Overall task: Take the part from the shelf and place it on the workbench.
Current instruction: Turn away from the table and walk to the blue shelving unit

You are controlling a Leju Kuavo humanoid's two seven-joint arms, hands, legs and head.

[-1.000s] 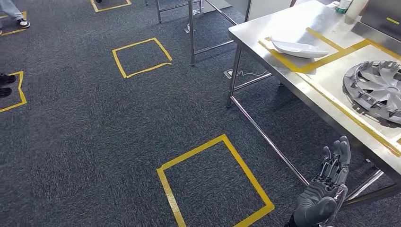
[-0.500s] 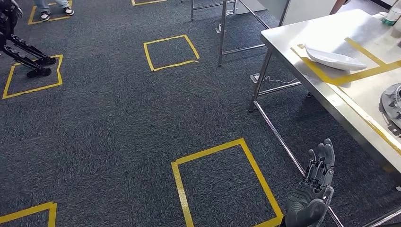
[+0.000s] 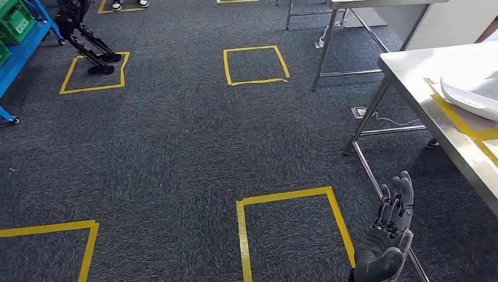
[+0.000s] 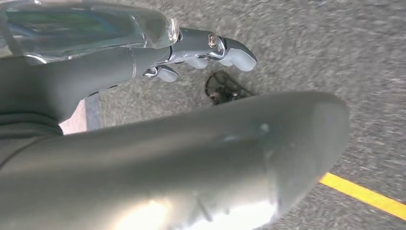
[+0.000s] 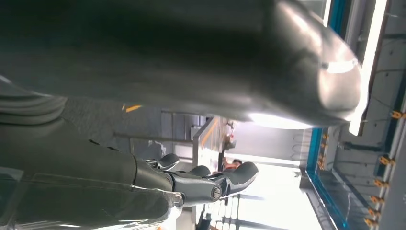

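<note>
1. From the head view I see my right hand (image 3: pixel 390 232) low over the floor, grey jointed fingers straight and slightly apart, holding nothing.
2. In the right wrist view that right hand (image 5: pixel 191 184) shows a smooth dark palm cover and rounded fingertips extended, nothing between them.
3. In the left wrist view my left hand (image 4: pixel 191 50) hangs over the carpet; the fingers (image 4: pixel 237 50) reach out with pale rounded tips, bare of any object, under a glossy clear cover.
4. The carpet (image 3: pixel 176 153) is dark grey, coarse and speckled, marked with flat yellow tape squares (image 3: pixel 293 232).
5. The tabletop (image 3: pixel 423 76) at the right is brushed stainless steel on thin tubular legs, with yellow tape strips on it.
6. A smooth white curved part (image 3: pixel 473 94) lies on that tabletop near its corner, touching the tape.
7. At far left I see a blue metal shelf (image 3: pixel 26 41) carrying a green latticed crate (image 3: pixel 14 17).
8. Beside the shelf, another robot's dark legs (image 3: pixel 88 41) stand in a tape square.
</note>
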